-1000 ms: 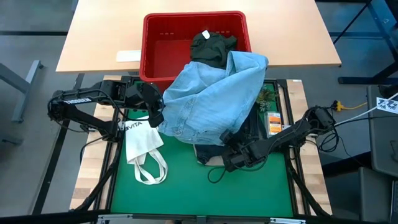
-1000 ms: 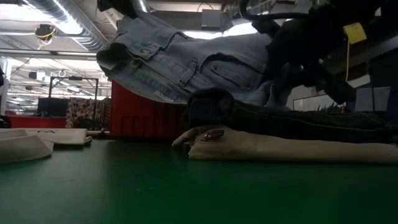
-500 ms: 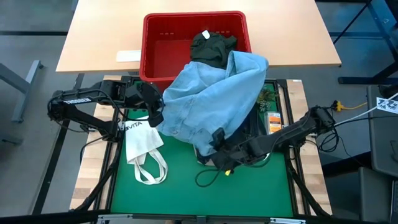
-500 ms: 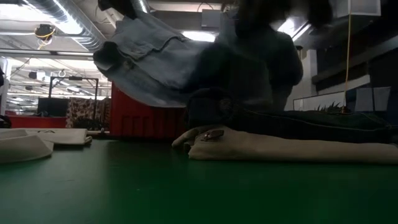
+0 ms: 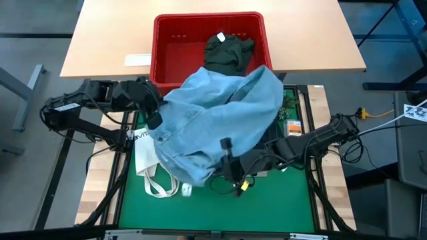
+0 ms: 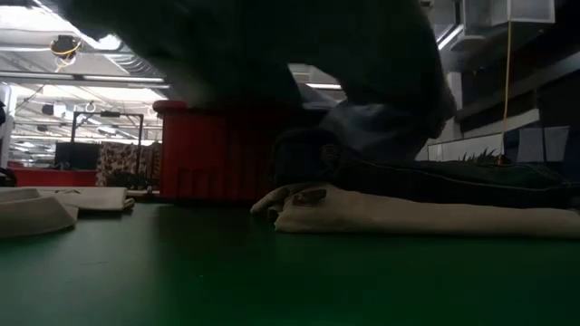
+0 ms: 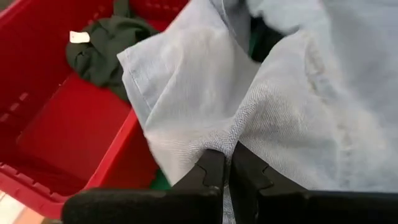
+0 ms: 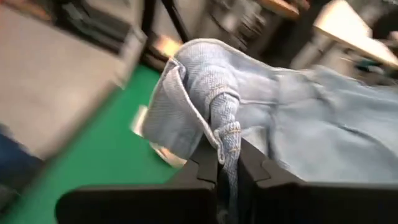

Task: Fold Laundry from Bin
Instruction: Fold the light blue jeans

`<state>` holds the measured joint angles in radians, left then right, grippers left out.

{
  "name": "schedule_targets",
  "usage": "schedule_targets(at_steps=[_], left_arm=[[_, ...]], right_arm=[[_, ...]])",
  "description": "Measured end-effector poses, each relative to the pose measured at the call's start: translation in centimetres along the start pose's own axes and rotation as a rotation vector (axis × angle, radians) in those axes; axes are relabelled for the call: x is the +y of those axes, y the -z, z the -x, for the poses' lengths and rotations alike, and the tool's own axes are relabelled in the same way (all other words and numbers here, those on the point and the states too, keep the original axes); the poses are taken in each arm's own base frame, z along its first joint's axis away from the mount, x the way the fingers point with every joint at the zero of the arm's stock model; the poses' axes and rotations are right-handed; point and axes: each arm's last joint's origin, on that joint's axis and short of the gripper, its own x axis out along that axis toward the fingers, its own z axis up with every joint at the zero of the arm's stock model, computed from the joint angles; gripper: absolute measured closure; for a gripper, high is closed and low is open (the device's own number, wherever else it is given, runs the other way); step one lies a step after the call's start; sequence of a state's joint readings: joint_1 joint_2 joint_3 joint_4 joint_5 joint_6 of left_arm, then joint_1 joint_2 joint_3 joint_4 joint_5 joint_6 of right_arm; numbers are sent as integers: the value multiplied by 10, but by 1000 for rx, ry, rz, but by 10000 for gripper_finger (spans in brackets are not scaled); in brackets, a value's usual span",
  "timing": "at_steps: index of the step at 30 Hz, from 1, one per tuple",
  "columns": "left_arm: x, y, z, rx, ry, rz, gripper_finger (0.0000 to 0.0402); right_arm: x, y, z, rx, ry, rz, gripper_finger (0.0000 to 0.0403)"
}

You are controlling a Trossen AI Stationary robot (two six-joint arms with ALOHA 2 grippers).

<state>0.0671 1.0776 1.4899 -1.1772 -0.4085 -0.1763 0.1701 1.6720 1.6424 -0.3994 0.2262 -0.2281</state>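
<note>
1. The left gripper point(image 7: 225, 171) has its fingers point(image 7: 211, 169) pinched tight on a fold of the light blue jeans point(image 5: 213, 127); seen from above, that gripper point(image 5: 154, 120) sits at the garment's nine-o'clock edge.
2. The right gripper point(image 8: 227, 163) is likewise clamped flat on a bunched hem of the same denim, at the six-o'clock edge in the overhead view point(image 5: 230, 167).
3. A second ago the right fingers already held the cloth up; they have since moved toward seven o'clock, while the left arm has drawn back toward nine o'clock.
4. The jeans, earlier draped over the bin's point(image 5: 175, 35) front rim, now spread wider over the green counter point(image 5: 280, 207), covering part of the white tote bag point(image 5: 148, 175).
5. A dark olive-green piece point(image 5: 227, 50) lies in the bin's three-o'clock half.
6. At counter height, dark navy jeans point(image 6: 435, 177) rest stacked on beige trousers point(image 6: 417, 215).
</note>
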Motion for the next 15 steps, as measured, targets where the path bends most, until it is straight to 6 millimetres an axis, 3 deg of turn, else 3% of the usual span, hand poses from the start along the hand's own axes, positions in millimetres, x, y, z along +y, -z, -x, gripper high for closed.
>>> schedule_targets(at_steps=[2, 8, 15], left_arm=[[1, 2, 0, 19, 0, -26, 399], [8, 12, 2, 114, -28, -105, 400], [6, 16, 0, 176, 18, -121, 388]], right_arm=[[4, -2, -9, -61, -60, -43, 389], [22, 4, -63, -209, -164, -108, 379], [43, 34, -125, -263, -137, -124, 385]])
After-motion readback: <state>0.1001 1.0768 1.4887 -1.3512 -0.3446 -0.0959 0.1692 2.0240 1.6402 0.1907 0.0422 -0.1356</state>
